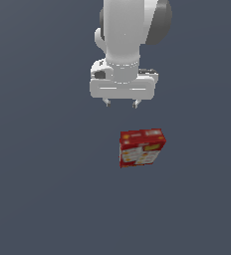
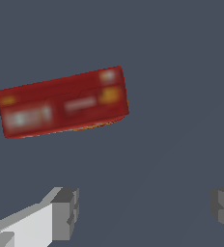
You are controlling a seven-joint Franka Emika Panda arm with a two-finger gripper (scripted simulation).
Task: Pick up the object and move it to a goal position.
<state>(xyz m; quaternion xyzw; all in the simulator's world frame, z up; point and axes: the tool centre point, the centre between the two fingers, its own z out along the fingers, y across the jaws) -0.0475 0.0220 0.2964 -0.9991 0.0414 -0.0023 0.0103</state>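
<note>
End effector (image 1: 121, 104) hangs above the table (image 1: 38, 199), fingers spread wide, gripping nothing. Red box (image 1: 142, 147) stands on the table at roughly 5 o'clock from it in the exterior view, well apart. Spread likely set to straddle the box; not yet aligned overhead.

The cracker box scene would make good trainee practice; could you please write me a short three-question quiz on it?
1. True or false: the end effector is gripping the red cracker box.
2. In the exterior view, the cracker box lies where relative to the end effector? A) above it B) below it, slightly toward that view's right C) between its fingers
3. Fill in: the end effector's jaws are ____.

Key: 1 false, they are apart. 2 B. 3 open, with nothing between them in the wrist view.
</note>
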